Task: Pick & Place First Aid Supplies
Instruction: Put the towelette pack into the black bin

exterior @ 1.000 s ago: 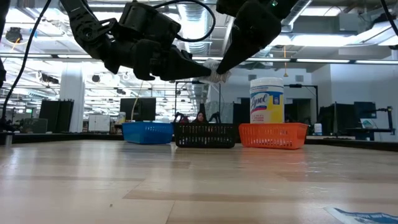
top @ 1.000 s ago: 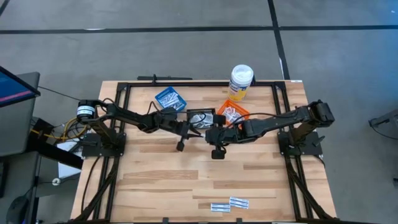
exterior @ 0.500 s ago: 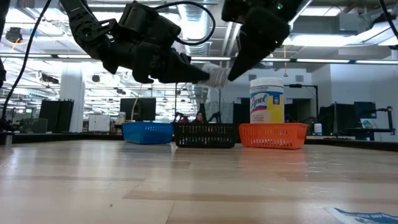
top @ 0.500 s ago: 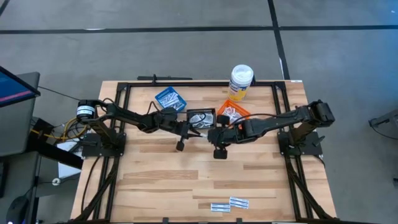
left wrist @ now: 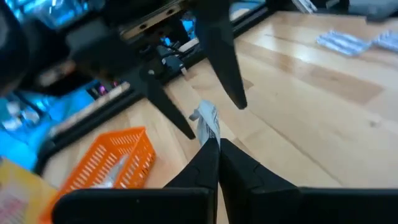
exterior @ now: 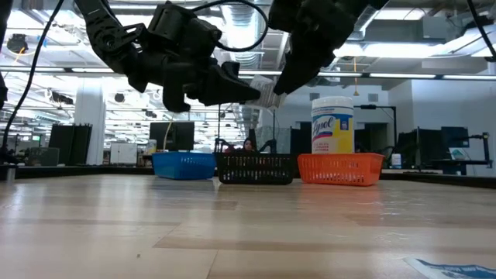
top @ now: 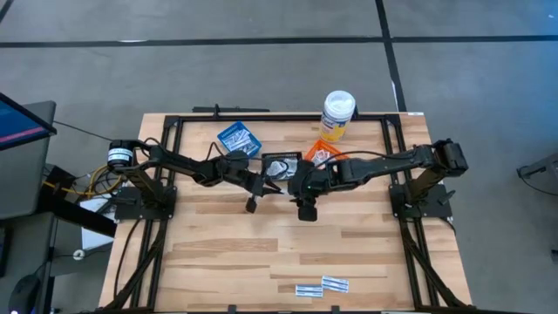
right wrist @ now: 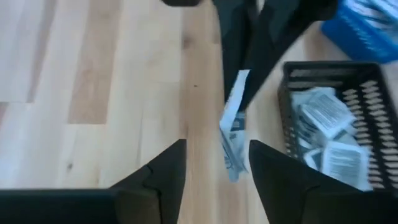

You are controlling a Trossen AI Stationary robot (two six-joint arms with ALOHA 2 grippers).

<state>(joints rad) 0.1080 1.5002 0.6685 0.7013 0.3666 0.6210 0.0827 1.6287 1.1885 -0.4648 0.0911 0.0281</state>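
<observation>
A narrow white strip packet (right wrist: 233,140) with blue-grey print hangs in the air beside the black basket (top: 281,164). My left gripper (left wrist: 214,142) is shut on it and reaches in from the table's left (top: 268,179). My right gripper (right wrist: 217,144) is open. Its two fingers stand on either side of the strip's free end, with a gap on each side. It comes from the table's right (top: 295,180). The low view shows both grippers meeting high above the table at the strip (exterior: 267,89). My left gripper pinches one end of the strip packet (left wrist: 210,132) between its two fingertips. The fingers come roughly level from the table's left and lie along the strip. The rest of the strip sticks out past the tips, lifted clear of the table.
The black basket holds several square white packets (right wrist: 326,134). A blue basket (top: 238,138) stands at the far left of it, an orange basket (top: 324,157) to its right, and a tall white bottle (top: 338,113) behind. Two more strip packets (top: 323,285) lie near the table's front edge.
My right gripper has opened and let go of the strip, which stays in my left gripper. It drew back a little toward the table's right, then came back, and its fingers now stand around the strip's free end.
</observation>
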